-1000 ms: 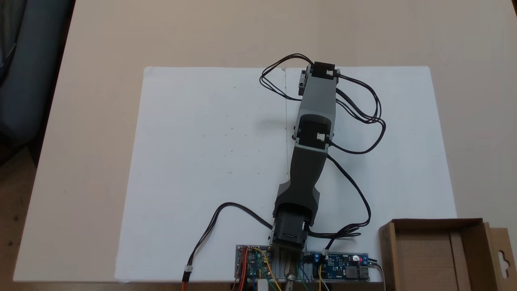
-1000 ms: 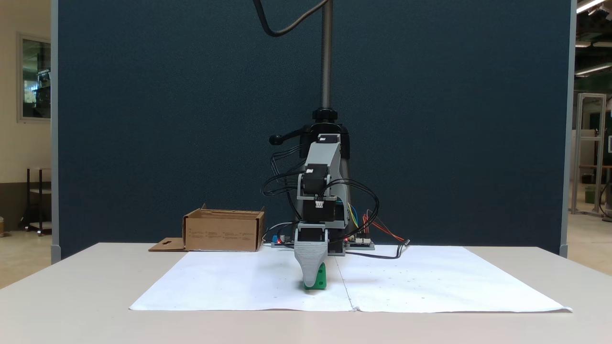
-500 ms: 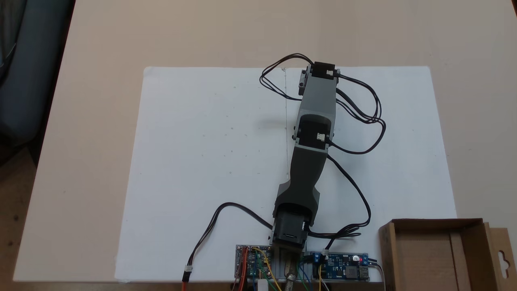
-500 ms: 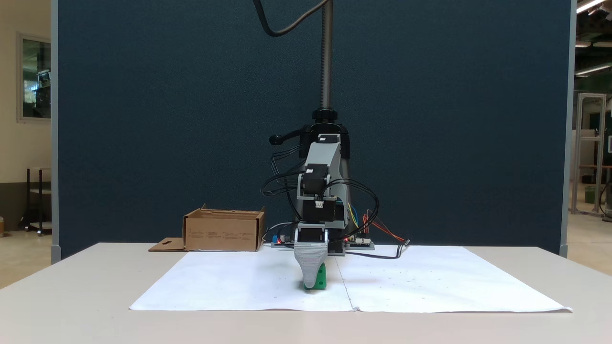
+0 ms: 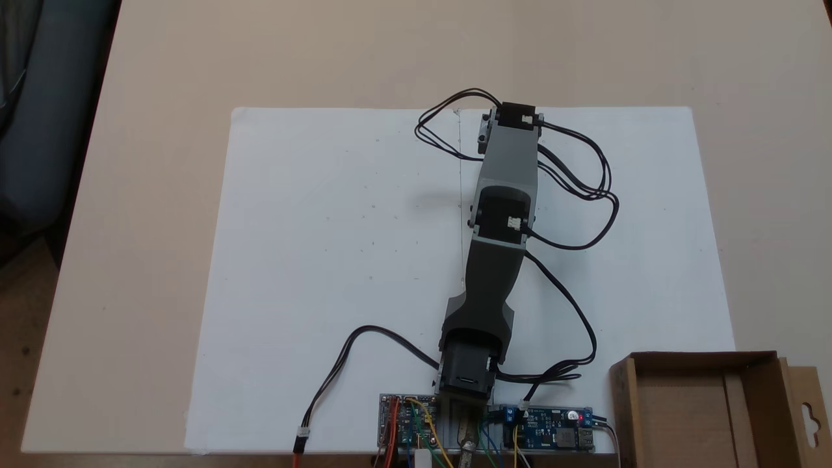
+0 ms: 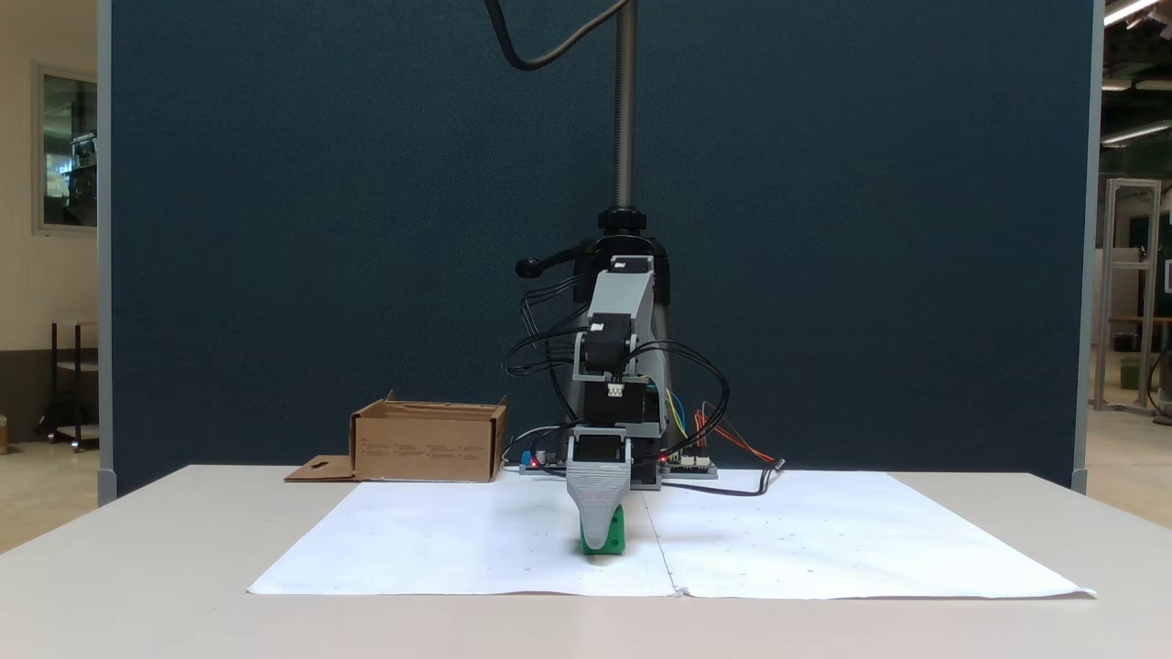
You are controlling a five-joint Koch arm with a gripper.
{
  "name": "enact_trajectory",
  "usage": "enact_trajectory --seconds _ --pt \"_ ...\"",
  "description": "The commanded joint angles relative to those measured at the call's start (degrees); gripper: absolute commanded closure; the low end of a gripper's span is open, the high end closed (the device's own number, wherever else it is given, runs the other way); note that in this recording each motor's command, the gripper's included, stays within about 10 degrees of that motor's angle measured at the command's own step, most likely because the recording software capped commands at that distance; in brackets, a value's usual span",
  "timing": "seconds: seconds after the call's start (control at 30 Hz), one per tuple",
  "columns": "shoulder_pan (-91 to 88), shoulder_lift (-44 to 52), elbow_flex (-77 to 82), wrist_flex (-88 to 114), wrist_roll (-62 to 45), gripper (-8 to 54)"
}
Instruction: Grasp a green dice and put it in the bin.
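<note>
The green dice (image 6: 619,532) sits on the white paper (image 6: 458,549) near its middle seam. My gripper (image 6: 600,540) points steeply down at it. One grey jaw stands in front of the dice and covers its left part, while the other jaw is hidden behind. In the fixed view from above, the arm (image 5: 504,195) stretches over the paper and hides both the gripper and the dice beneath its wrist. The bin (image 5: 689,416), a shallow brown cardboard box, stands empty beside the arm's base, and it sits at the back left (image 6: 426,448) in the front view.
Circuit boards (image 5: 552,435) and loose black cables (image 5: 585,188) lie around the arm's base. The bin's flap with the hang-hole (image 5: 809,416) sticks out sideways. A dark blue partition (image 6: 275,229) stands behind the table. A camera pole (image 6: 625,101) rises behind the arm.
The arm's wrist has barely moved in the view from above. The dice stays at the same spot on the paper.
</note>
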Motion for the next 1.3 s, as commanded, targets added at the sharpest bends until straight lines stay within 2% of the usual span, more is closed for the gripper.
enact_trajectory --seconds 0.0,0.13,0.27,0.37,0.43,0.53,1.2,1.27 --pt "-0.35 0.18 0.26 -2.55 -0.26 4.0" --pt "-0.70 0.18 0.35 -2.55 -0.44 4.3" --pt "-0.70 0.18 0.88 -2.37 -0.35 12.4" --pt "-0.79 0.18 1.41 -2.29 -0.35 15.2" --pt "-0.79 0.18 1.93 -2.29 -0.35 20.0" --pt "-0.79 0.26 2.02 -2.29 -0.35 24.0" --pt "0.35 0.70 2.02 -3.60 0.44 24.1" --pt "0.70 1.76 2.02 -2.72 0.88 32.9"
